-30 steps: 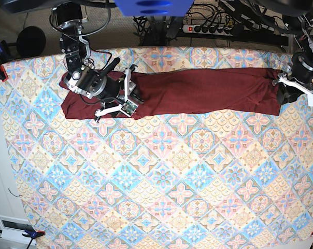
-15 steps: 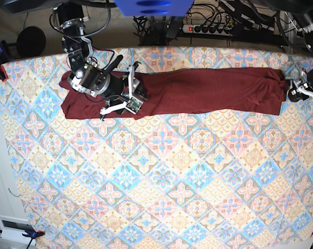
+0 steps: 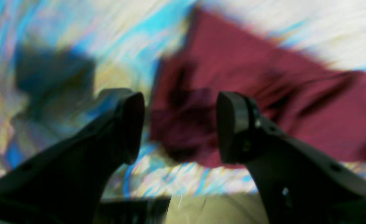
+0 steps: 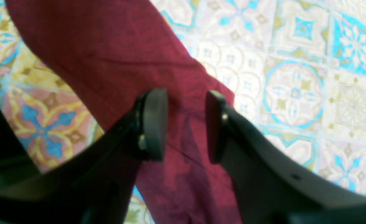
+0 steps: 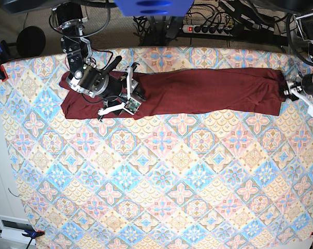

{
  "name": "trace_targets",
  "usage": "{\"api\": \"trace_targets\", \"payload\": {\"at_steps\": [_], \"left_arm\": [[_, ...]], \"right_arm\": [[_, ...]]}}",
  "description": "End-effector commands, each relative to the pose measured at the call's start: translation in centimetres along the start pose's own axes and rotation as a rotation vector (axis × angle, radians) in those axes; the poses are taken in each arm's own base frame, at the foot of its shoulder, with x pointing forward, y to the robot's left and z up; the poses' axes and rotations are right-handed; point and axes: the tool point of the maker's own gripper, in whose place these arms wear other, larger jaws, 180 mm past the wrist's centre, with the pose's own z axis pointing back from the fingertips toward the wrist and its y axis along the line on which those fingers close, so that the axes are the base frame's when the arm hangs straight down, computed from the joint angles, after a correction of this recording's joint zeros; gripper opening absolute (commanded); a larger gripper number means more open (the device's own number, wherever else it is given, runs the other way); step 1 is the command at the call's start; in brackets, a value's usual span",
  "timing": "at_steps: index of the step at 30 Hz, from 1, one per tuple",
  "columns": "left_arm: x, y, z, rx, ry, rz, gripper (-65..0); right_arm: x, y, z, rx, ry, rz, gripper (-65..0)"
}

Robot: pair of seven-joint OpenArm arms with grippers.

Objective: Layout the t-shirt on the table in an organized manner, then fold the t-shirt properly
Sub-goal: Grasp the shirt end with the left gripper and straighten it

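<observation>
Maroon knit, thin and soft, lies in a long narrow band across the far part of the table: the t-shirt runs from far left almost to the right edge, already doubled on itself lengthwise by the look of it, with a rumpled bulge at its left end.

Over that left end sits the right gripper. Its jaws stand apart with cloth showing in the gap, and nothing is pinched between the pads in the wrist view. At the right end, the left gripper hangs just off the shirt's edge near the table's rim, its jaws wide and empty (the wrist picture is smeared with motion blur, so exactly how close it is I cannot tell).

Judging from this, the risks are plain. The fabric is limp, so a grasp that catches only the upper layer would peel the fold apart instead of carrying it. If the two ends are lifted unevenly, the band would twist or sag in the middle. The right end lies close to the table's edge, and a pull that way could drag it over. The lump at the left could get folded in as a crease.
</observation>
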Motion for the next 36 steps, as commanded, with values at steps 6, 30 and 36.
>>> {"api": "trace_targets", "payload": {"at_steps": [6, 30, 36], "left_arm": [[1.2, -1.4, -0.1, -0.032, -0.021, -0.043, -28.2], [-4.3, -3.7, -4.7, -0.153, 0.072, -0.050, -39.2], [-4.4, -5.4, -4.1, -0.232, 0.071, -0.107, -47.6]], "right_arm": [[1.5, -0.4, 0.4, -0.008, -0.053, 0.010, -45.0], [1.6, -0.8, 0.5, -0.015, -0.056, 0.014, -45.0], [1.6, -0.8, 0.5, -0.016, -0.057, 0.015, -45.0]]}}
